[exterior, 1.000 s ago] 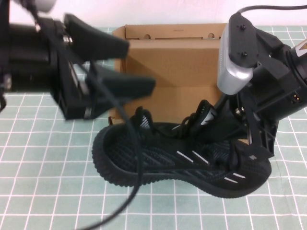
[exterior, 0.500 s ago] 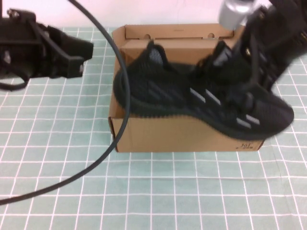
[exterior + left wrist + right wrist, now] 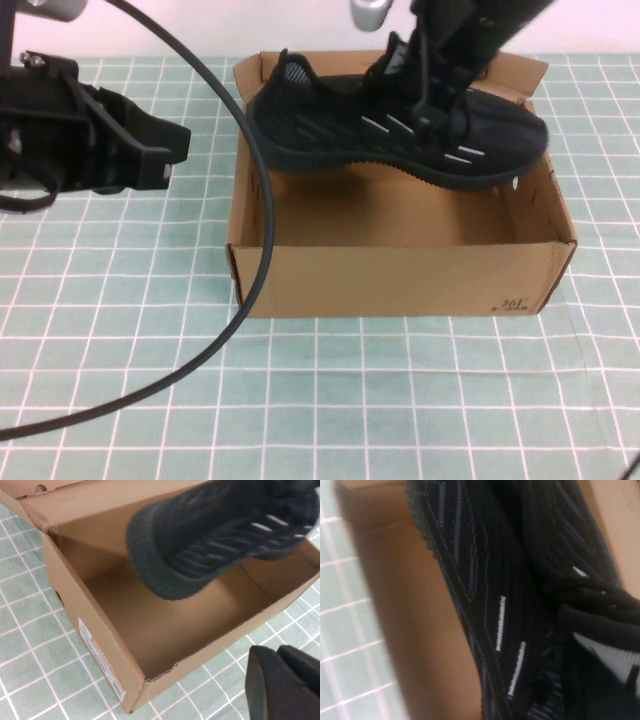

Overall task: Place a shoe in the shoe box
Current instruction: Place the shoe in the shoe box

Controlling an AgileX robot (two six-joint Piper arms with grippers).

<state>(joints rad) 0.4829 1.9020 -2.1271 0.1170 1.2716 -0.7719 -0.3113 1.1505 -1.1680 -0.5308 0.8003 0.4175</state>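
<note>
Shoe (image 3: 390, 135): black ribbed knit, silver dashes, above box opening.
Shoe box (image 3: 400, 275): brown corrugated rectangle, open.
Right end effector (image 3: 440, 95): grasping shoe.
Left end effector (image 3: 170, 150): clenched, empty, left of box.

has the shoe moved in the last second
Yes. The shoe, held by the right gripper, went from over the mat before the box to above its opening.

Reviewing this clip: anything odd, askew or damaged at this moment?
Nothing damaged or spilled. The shoe hangs above the open shoe box, carried by the right gripper shut on its lace area, not yet set inside. The left gripper is shut, parked left of the box. A black cable drapes past the box's left corner.
</note>
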